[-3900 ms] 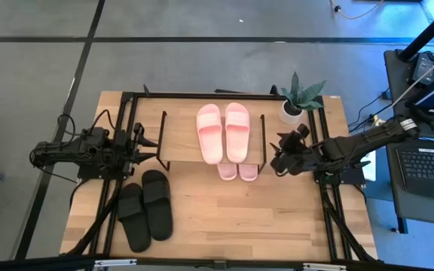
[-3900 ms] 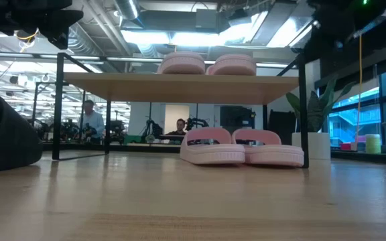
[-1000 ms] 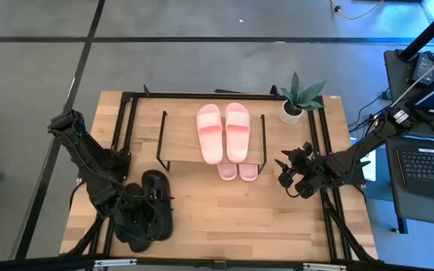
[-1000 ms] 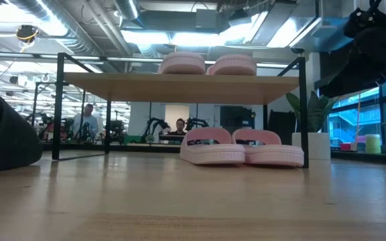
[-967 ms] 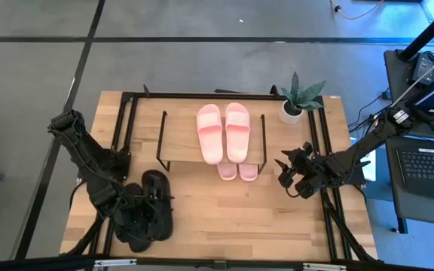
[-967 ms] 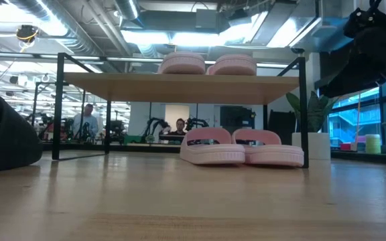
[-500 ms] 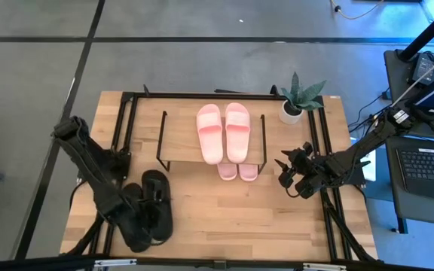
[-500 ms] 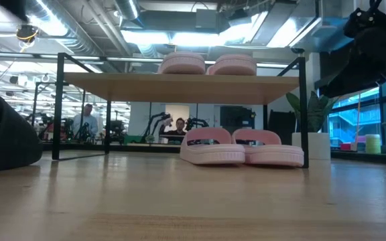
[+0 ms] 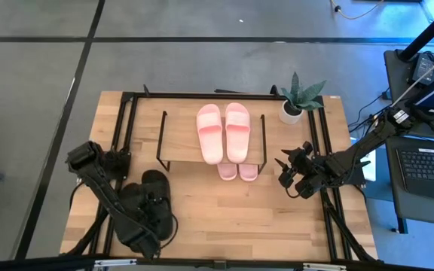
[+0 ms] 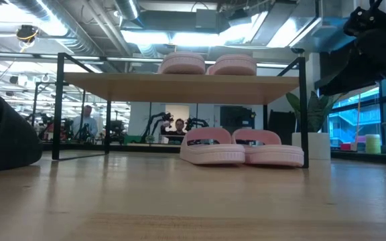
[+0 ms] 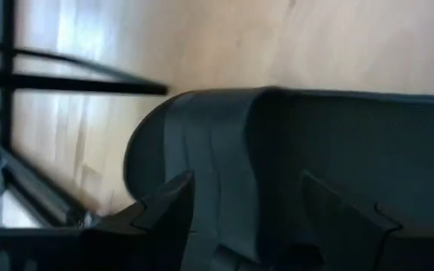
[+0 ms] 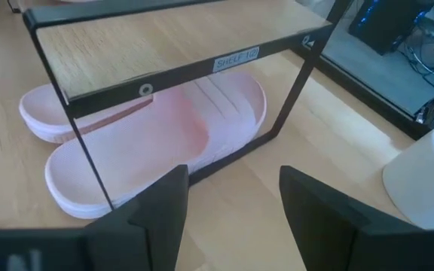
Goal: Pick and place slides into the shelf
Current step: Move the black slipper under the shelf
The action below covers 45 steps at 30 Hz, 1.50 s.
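Reaching low over the black slides (image 9: 148,211) at near left, left gripper (image 11: 243,218) has fingers apart astride one matte, rounded sole. Right gripper (image 12: 228,199) hovers w/ fingers apart, right of the shelf (image 9: 183,139): wood top, wire legs, smooth pink pairs on top and under.

Black slides (image 9: 148,214) mostly covered by the left arm in the high view; one blurred slide's toe, strap and footbed in the left wrist view, cut by its edge. Left gripper (image 11: 247,207) fingertips dark against the strap, contact not clear. Lower pink slides (image 9: 238,171) half hidden under the shelf (image 9: 179,139) board. Right gripper (image 12: 232,192) cut off at the frame edge.
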Tool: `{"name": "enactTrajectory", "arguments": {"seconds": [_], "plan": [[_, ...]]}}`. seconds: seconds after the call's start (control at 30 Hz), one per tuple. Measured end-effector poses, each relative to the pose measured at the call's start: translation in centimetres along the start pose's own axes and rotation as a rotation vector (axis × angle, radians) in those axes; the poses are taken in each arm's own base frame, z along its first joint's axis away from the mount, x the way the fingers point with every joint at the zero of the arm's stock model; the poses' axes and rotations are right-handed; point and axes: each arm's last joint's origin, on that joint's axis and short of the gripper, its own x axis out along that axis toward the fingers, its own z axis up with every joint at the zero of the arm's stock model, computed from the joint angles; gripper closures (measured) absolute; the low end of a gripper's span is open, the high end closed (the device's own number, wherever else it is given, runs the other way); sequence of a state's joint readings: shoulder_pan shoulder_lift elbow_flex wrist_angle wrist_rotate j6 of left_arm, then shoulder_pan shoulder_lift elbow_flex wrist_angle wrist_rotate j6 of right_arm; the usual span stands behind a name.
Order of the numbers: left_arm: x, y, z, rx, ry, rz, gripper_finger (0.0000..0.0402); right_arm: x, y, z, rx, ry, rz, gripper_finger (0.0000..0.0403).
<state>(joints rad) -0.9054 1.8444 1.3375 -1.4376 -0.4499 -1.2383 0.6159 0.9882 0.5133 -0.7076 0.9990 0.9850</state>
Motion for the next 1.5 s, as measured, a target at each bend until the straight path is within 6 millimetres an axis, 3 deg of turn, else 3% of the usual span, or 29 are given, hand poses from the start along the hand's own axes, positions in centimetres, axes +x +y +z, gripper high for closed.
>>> {"name": "enactTrajectory", "arguments": {"seconds": [0.23, 0.67, 1.33, 1.5], "plan": [[1.2, -0.7, 0.3, -0.070, 0.037, 0.054, 0.0170, 0.0, 0.0, 0.0, 0.000, -0.002, -0.001, 0.0192], [3.9, -1.6, 0.1, 0.049, 0.132, 0.251, 0.0170, 0.0, 0.0, 0.0, -0.023, -0.002, -0.001, 0.0192], [3.9, -1.8, 0.4, 0.169, 0.074, 0.233, 0.0171, 0.0, 0.0, 0.0, -0.025, -0.002, -0.001, 0.0192], [4.0, -1.8, 0.3, 0.164, 0.103, 0.223, 0.0203, 0.0, 0.0, 0.0, -0.024, -0.002, -0.001, 0.0192]]}}
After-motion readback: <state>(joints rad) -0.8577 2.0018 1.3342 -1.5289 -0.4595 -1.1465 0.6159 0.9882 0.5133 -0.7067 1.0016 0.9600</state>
